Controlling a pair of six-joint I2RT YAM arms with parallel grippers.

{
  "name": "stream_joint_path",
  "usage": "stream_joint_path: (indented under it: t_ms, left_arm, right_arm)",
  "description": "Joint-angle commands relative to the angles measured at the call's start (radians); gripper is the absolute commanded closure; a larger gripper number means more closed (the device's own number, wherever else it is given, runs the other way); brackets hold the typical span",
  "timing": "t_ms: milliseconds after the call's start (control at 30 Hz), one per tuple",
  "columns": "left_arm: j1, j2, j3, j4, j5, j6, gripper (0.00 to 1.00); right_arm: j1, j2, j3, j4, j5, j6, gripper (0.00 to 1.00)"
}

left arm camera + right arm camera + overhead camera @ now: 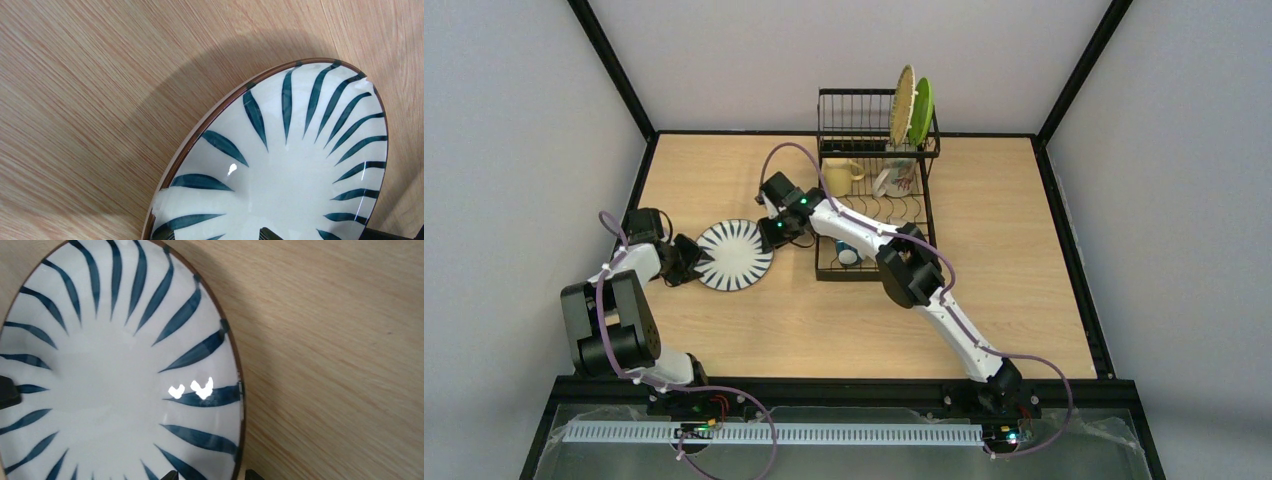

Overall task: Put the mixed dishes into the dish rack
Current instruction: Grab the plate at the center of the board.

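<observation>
The left claw (686, 258) is over the left side of the black-striped white ceramic plate (735, 254). The plate is casting a broad shadow on the pale wooden worktop (1004, 260). The right claw (774, 232) is straddling its right rim. Neither claw is pinching yet. Just right, the black wire dish rack (864, 120) is holding a pale yellow mug (840, 176), and a tan woven-look plate (903, 105) and lime green plate (922, 110) are standing upright at its far end.

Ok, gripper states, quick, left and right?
Left gripper: open, over the black-striped white plate.
Right gripper: closing on that plate's rim.
</observation>
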Motion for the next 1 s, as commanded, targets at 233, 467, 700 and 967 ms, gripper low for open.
stream_joint_path:
  t_ms: [233,467,700,967]
  left_arm:
    - [0.013,0.046,-0.03,-0.096,-0.067,0.018,0.01]
    - [0.012,0.055,-0.03,-0.09,-0.061,0.026,0.01]
    - [0.013,0.04,-0.025,-0.098,-0.055,0.028,0.01]
    - [0.014,-0.044,0.018,-0.14,-0.056,-0.012,0.01]
  right_arm:
    - [0.013,0.074,-0.005,0.002,-0.1,0.093,0.42]
    - [0.019,0.1,-0.006,-0.012,-0.096,0.12,0.84]
    - [0.019,0.096,-0.01,-0.027,-0.075,0.127,1.0]
    - [0.018,0.059,-0.016,-0.027,-0.037,0.122,1.0]
